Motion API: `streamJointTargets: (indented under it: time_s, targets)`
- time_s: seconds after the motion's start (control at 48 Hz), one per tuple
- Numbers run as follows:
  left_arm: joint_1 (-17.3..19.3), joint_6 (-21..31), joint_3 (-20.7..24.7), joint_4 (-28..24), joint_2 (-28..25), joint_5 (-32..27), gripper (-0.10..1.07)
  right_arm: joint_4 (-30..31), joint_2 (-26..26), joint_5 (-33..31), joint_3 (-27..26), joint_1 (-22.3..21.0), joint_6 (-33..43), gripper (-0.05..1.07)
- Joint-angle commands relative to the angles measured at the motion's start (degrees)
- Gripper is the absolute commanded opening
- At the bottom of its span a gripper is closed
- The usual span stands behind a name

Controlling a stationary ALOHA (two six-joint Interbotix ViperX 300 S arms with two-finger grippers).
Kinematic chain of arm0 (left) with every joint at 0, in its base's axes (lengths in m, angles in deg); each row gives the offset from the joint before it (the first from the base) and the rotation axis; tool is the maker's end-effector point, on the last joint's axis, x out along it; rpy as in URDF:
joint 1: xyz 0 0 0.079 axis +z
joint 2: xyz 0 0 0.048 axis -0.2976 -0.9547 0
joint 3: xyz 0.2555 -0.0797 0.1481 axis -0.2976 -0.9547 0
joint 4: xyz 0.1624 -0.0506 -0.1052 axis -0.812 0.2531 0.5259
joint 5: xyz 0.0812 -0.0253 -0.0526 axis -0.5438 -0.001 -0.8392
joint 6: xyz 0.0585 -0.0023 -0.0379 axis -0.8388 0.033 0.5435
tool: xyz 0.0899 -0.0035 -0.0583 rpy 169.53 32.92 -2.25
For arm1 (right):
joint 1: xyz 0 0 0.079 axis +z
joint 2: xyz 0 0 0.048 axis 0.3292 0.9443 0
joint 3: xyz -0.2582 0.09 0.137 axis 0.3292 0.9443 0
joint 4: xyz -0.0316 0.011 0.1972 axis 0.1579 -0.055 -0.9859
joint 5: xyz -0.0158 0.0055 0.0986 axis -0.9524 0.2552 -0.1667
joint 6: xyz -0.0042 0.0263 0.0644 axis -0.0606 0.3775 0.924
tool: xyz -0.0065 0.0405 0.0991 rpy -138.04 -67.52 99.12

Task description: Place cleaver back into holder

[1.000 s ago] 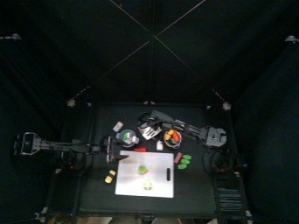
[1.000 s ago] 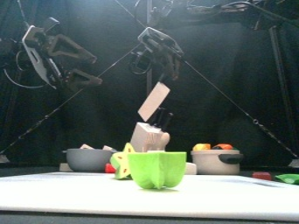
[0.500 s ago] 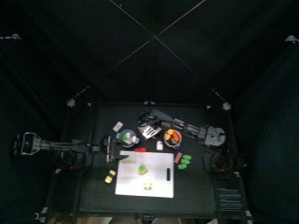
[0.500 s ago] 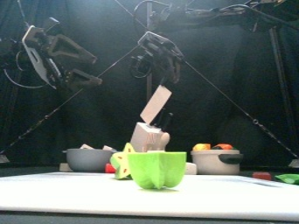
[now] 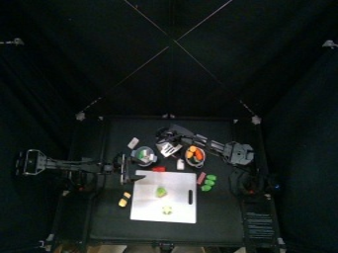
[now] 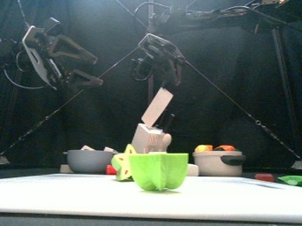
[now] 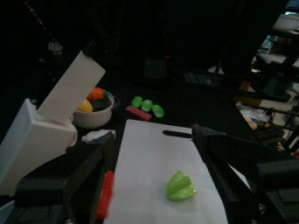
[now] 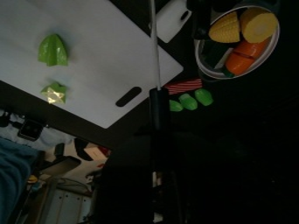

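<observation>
Now R fingers [image 6: 158, 69] pinch flat broad cleaver [image 6: 157, 104] over blocky holder [image 6: 148, 138]; L fingers [image 7: 152, 175] wide.

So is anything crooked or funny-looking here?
Yes: the wide silver cleaver blade hangs tilted in the air above the pale knife holder block, held from above by the right gripper, not slotted in yet.

A white cutting board [image 7: 158, 171] lies on the black surface [image 7: 211, 101] with two green star fruit pieces [image 8: 52, 48] on it. A pot [image 8: 239, 39] of orange and yellow vegetables sits beside the board, green limes [image 8: 187, 100] nearby.
</observation>
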Motion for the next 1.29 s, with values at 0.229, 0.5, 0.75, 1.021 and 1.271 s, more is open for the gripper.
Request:
streamJointTargets:
  time_s: [0.229,0.5,0.75,1.021,1.271]
  targets:
    - [0.2,0.0,0.7,0.0,0.1,0.2,1.02,-0.2,-1.3,-0.3,0.8,-0.2,-0.2,0.40]
    - [0.3,0.0,0.6,0.1,0.1,0.2,1.02,-0.3,-1.6,-0.4,0.5,-0.2,0.1,0.40]
    - [0.3,0.0,0.6,0.0,0.1,0.2,1.02,-1.4,-1.7,-0.3,0.4,-0.1,0.2,0.40]
    - [0.2,0.0,0.6,0.0,0.2,0.2,1.02,-1.3,-1.5,-0.4,0.4,-0.2,0.1,0.40]
    - [0.2,0.0,0.6,0.0,0.1,0.2,1.02,-1.4,-1.3,-0.4,0.3,-0.2,0.1,0.40]
